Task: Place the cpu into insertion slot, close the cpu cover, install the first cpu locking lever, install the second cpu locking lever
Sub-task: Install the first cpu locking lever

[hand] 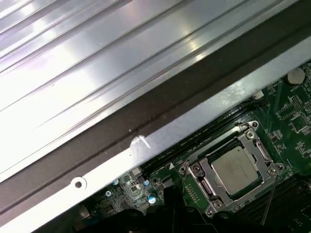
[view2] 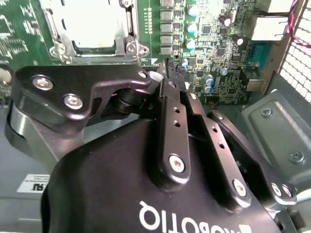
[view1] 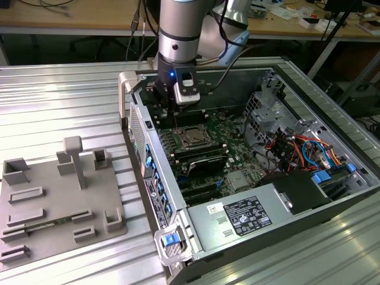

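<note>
Nearest me, the black two-fingered gripper (view2: 170, 73) has its tips pinched together; nothing sits between them. Beyond it, the small flat silver-topped square cpu (hand: 235, 165) lies in the dark, silver-rimmed square insertion slot (hand: 193, 168). The slot is near the green motherboard's (hand: 291, 107) edge along the grey case wall (hand: 160, 131), and the thin silver cpu cover frame (hand: 262, 151) is down around the chip. I judge the chip light, stiff, slick and fragile underneath, best held by opposite edges. The first wrist view gives me the whole frame and a thin rod (hand: 269, 201) beside it; the second wrist view gives the fingertips.
</note>
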`<act>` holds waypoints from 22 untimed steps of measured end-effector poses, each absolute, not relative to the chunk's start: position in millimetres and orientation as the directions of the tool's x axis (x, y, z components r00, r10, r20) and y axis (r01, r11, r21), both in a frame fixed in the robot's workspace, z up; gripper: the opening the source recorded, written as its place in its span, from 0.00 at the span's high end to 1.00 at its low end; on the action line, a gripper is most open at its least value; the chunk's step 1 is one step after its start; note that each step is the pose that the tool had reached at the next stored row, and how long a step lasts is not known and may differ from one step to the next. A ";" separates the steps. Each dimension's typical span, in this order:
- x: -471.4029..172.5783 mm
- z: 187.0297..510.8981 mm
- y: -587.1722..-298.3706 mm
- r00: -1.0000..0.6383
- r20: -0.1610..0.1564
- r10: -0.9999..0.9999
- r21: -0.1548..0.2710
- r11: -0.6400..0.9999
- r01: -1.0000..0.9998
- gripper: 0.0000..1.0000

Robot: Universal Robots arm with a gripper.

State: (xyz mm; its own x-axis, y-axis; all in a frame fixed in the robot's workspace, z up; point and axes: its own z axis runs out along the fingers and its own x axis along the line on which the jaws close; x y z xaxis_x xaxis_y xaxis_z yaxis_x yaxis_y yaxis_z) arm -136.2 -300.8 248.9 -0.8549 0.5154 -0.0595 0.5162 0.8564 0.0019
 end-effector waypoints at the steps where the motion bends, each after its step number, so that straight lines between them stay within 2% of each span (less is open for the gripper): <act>1: -136.2 248.7 -300.2 -0.859 -0.059 0.508 0.002 0.861 0.509 0.89; 22: -117.8 240.5 -295.3 -0.941 -0.059 0.333 0.002 0.943 0.334 0.89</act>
State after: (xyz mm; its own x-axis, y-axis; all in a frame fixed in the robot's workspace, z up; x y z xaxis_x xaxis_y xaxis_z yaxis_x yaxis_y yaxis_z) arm -117.8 -295.3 240.5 -0.9409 0.3334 -0.0590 0.3338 0.9426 0.0022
